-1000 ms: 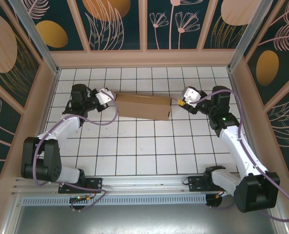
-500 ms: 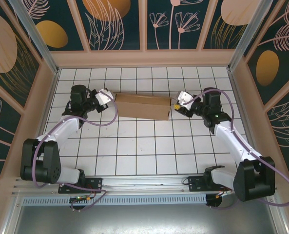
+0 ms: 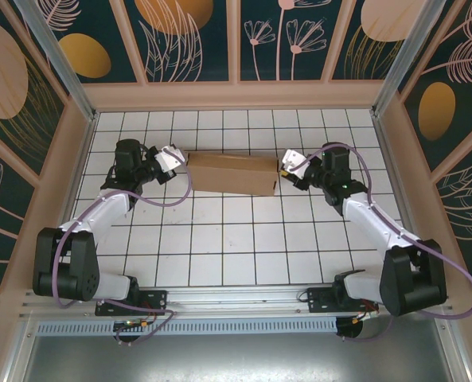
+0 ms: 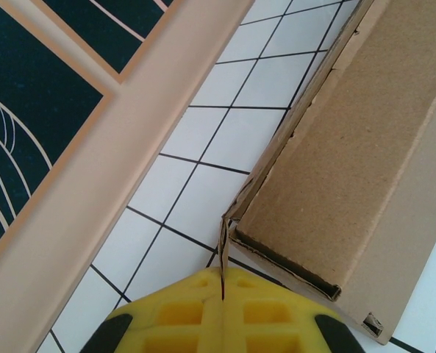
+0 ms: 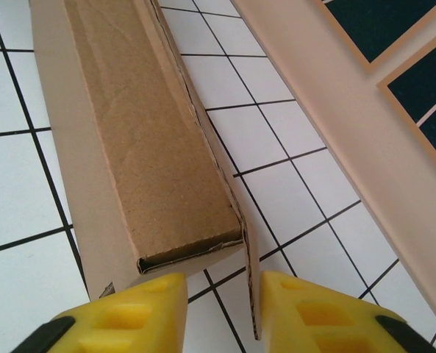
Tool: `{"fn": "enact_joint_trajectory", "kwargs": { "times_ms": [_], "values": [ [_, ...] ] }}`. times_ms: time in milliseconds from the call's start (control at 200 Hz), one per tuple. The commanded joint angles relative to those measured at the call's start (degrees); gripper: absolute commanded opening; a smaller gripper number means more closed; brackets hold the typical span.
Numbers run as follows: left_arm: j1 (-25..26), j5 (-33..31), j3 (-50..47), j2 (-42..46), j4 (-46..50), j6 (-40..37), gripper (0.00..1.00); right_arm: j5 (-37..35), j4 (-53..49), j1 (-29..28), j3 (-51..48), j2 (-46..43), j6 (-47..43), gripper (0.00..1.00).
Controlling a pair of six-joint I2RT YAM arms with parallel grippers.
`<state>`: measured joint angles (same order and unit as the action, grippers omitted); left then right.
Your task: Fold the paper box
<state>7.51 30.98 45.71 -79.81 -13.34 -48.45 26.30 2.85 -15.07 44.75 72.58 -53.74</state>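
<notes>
Top external, paper box (image 3: 234,173), left gripper (image 3: 181,161) clamped on it, right gripper (image 3: 284,168) parted.

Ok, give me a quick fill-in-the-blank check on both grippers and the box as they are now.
1. The left gripper is ____ on the paper box's thin end flap.
2. The right gripper is ____, straddling the other end flap.
3. The paper box lies ____ the two grippers on the tiled table.

Missing words: shut; open; between.
</notes>
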Motion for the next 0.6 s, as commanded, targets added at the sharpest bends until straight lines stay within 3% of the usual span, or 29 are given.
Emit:
{"fn": "enact_joint_trajectory", "kwargs": {
  "times_ms": [0,345,465,596],
  "values": [
    [0.23,0.18,-0.7,1.42,-0.54,-1.06,0.0,-1.95,2.38,-0.74,2.42,1.19,-0.67,0.27],
    [0.44,0.75,-0.84,1.91,-0.76,1.62,0.0,-4.5,1.55,-2.59,3.73,2.37,1.46,0.0],
    [1.73,0.63,-1.09,2.51,-1.79,7.43,0.0,-2.07,2.03,-2.68,4.27,2.54,8.18,0.0],
    [3.83,0.14,1.51,1.76,4.72,9.8,0.0,-1.49,3.33,-3.74,4.46,3.5,12.26,0.0]
  ]
}}
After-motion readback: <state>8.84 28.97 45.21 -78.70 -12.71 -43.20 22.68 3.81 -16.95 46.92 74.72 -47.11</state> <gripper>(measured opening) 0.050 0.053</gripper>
